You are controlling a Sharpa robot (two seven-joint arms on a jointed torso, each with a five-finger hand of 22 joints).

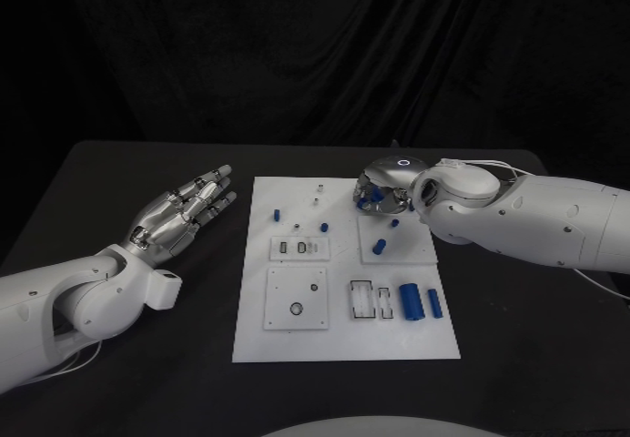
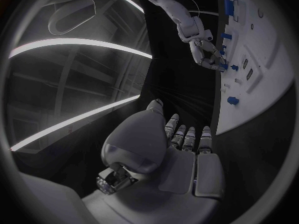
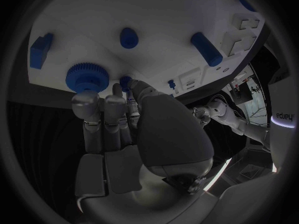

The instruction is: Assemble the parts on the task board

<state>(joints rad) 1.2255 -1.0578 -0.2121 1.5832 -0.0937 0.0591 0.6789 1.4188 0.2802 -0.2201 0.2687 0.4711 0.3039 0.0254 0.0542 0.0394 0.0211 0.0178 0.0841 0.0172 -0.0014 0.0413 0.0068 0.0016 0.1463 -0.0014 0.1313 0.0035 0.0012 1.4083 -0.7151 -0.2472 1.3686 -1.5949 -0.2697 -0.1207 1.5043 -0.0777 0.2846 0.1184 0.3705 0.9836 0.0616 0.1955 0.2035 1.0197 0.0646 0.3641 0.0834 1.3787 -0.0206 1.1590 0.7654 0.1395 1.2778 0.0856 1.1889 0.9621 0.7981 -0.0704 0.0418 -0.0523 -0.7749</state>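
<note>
Two hands show in the head view: the left hand (image 1: pixel 184 211) is held in the air with fingers spread, holding nothing, beside the white task board (image 1: pixel 344 341), while the right hand (image 1: pixel 385 193) is bent down over the board's far right part. In the left wrist view, blue parts (image 2: pixel 232 100) sit on the board. In the right wrist view, the right hand's fingertips (image 3: pixel 126 83) touch a small blue peg beside a blue gear (image 3: pixel 86 77); whether they grip it I cannot tell.
</note>
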